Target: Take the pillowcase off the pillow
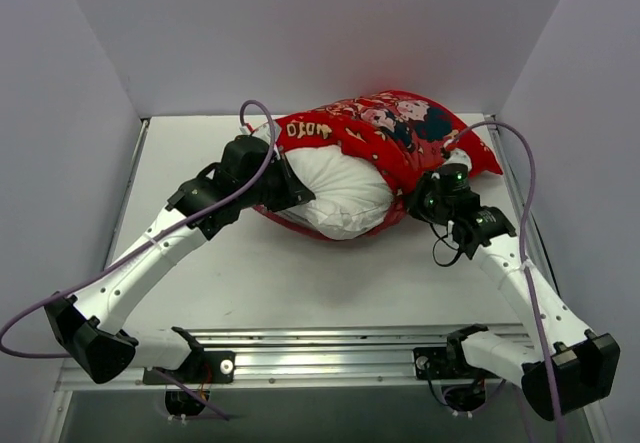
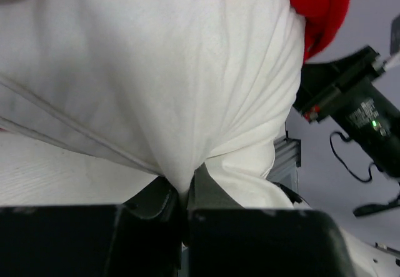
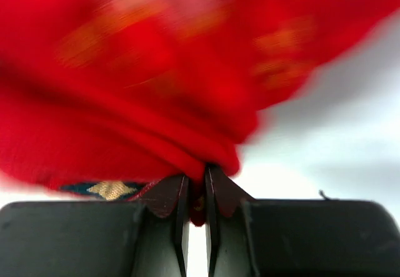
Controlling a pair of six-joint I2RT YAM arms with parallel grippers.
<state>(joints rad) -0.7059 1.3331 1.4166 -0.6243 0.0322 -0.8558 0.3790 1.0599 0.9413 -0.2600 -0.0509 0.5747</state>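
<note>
— Left gripper [image 2: 183,192] is pinched tight on a fold of the pillow [image 1: 345,195], see? White cloth is bunched right between its fingers, at the bare near end.

— And the other one?

— Right gripper [image 3: 197,192] has its fingers pressed together on a gather of the pillowcase [image 1: 400,128], down at its lower right edge, going by the view from above.

— So how far along would you say?

— Partway, I'd judge. The near-left end of the pillow bulges out bare from the mouth of the pillowcase. The far-right part sits inside the red, which is rumpled over the top and toward the back right of the table [image 1: 300,283]. A thin red edge also shows under the white end.

— Half out?

— About half of what I can see is white, but how much is buried under the red I can't tell.

— What's left, then?

— Pulling the two apart. One arm has the pillow and the other has the pillowcase, so they look set up for it. The pillowcase has to come off the whole far end before it's done. The right wrist view is blurred, so I can't say how deep that bite is, and a slip seems possible.
</note>
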